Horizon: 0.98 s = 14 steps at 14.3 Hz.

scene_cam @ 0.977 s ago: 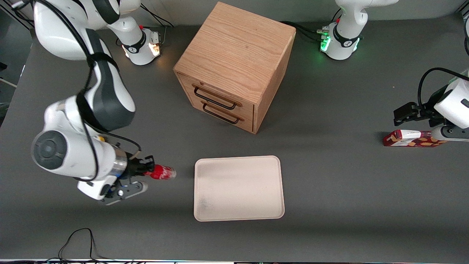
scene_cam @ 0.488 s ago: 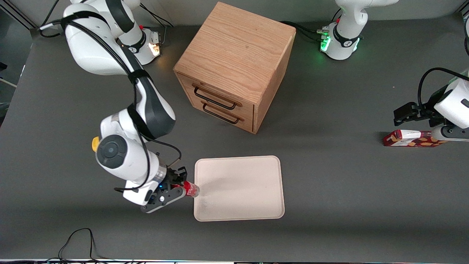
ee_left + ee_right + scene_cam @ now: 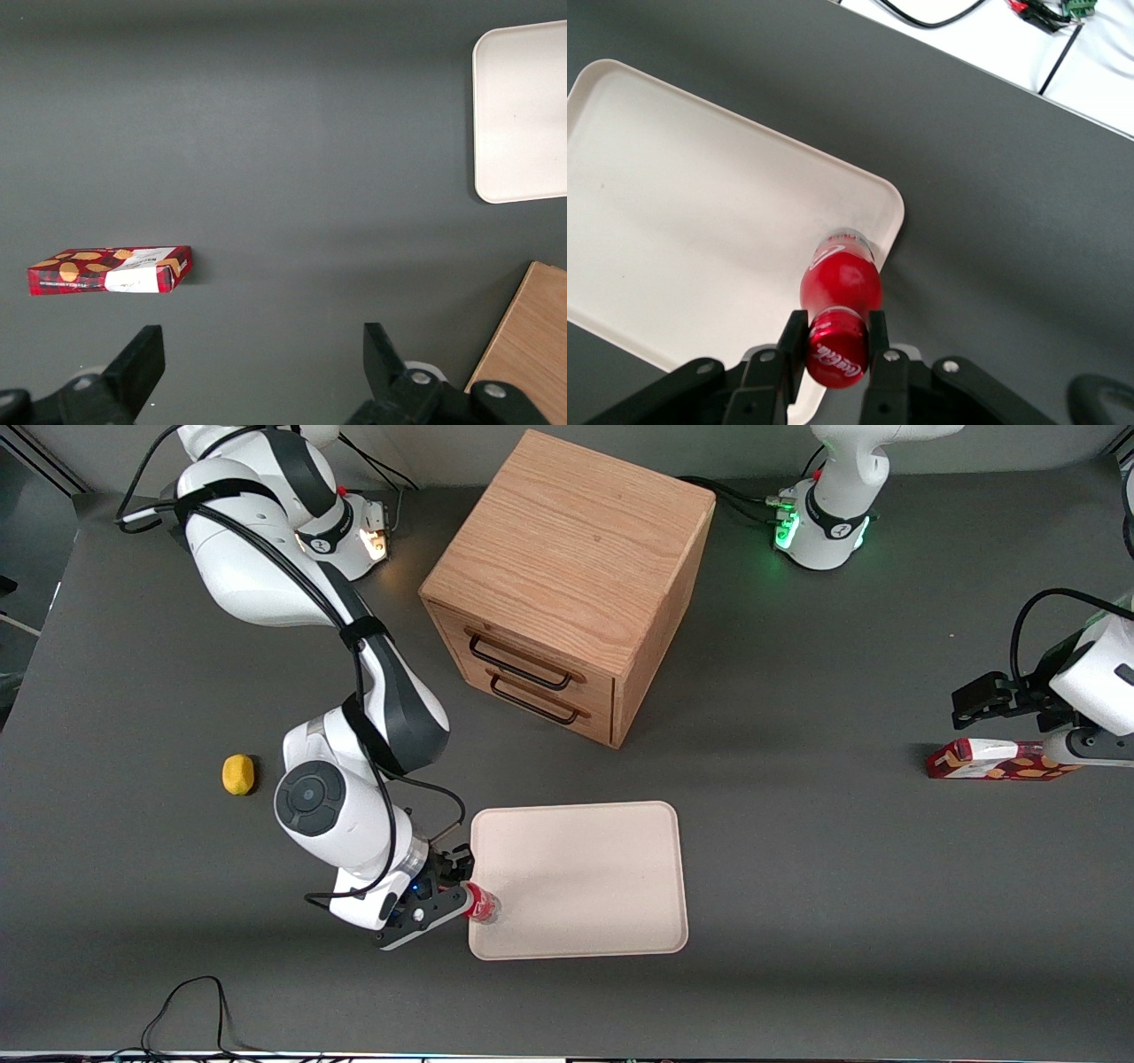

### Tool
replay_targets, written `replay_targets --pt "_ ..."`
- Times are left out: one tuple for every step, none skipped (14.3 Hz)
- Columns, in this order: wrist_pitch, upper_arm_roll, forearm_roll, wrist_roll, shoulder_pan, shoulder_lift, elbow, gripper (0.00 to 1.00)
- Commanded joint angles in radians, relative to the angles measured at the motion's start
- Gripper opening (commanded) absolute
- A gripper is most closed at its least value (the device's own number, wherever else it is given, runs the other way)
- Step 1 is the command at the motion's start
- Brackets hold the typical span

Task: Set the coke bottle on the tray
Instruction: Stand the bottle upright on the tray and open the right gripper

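Matte dark grey surface (image 3: 797, 886) carries a flat cream rectangular tray (image 3: 585, 868) with rounded corners and low raised rim. Right arm's gripper (image 3: 837, 341) sits over the tray corner nearest the front camera at the working arm's end, black fingers (image 3: 792, 343) closed tight on the red cap of the slim glossy coke bottle (image 3: 840, 285), red label, clear base. Bottle base hangs just inside the tray rim; contact with the tray unclear. Oak-grain wooden cube cabinet (image 3: 567, 576), two drawers with dark wire handles. Small round yellow lemon (image 3: 237, 774) near working arm. Red patterned flat carton (image 3: 109, 270) toward parked arm's end.
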Motion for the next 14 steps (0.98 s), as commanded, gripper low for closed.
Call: replay_targets --pt "0.015 -0.003 -0.014 -0.007 0.018 0.037 0.056 0.0" --pt "0.018 -0.003 -0.014 -0.007 0.018 0.043 0.056 0.0" --pt "0.019 -0.006 -0.016 -0.006 0.023 0.043 0.056 0.0" --pt "0.019 -0.008 -0.017 -0.006 0.029 0.043 0.056 0.0" --pt "0.021 -0.008 -0.029 -0.004 0.03 0.043 0.054 0.0" --pt "0.028 -0.006 -0.04 0.011 0.032 0.043 0.054 0.0" --pt "0.041 -0.006 -0.042 0.019 0.032 0.043 0.053 0.0" --pt "0.05 -0.005 -0.042 0.021 0.032 0.044 0.048 0.0" --pt "0.056 -0.006 -0.042 0.025 0.032 0.043 0.047 0.0" --pt "0.058 -0.005 -0.042 0.039 0.032 0.044 0.045 0.0" --pt "0.059 -0.005 -0.042 0.056 0.032 0.047 0.044 0.15" --pt "0.061 -0.005 -0.042 0.056 0.032 0.047 0.043 0.49" --pt "0.061 -0.006 -0.045 0.048 0.032 0.049 0.042 0.89" --pt "0.061 -0.005 -0.049 0.05 0.032 0.049 0.04 1.0"
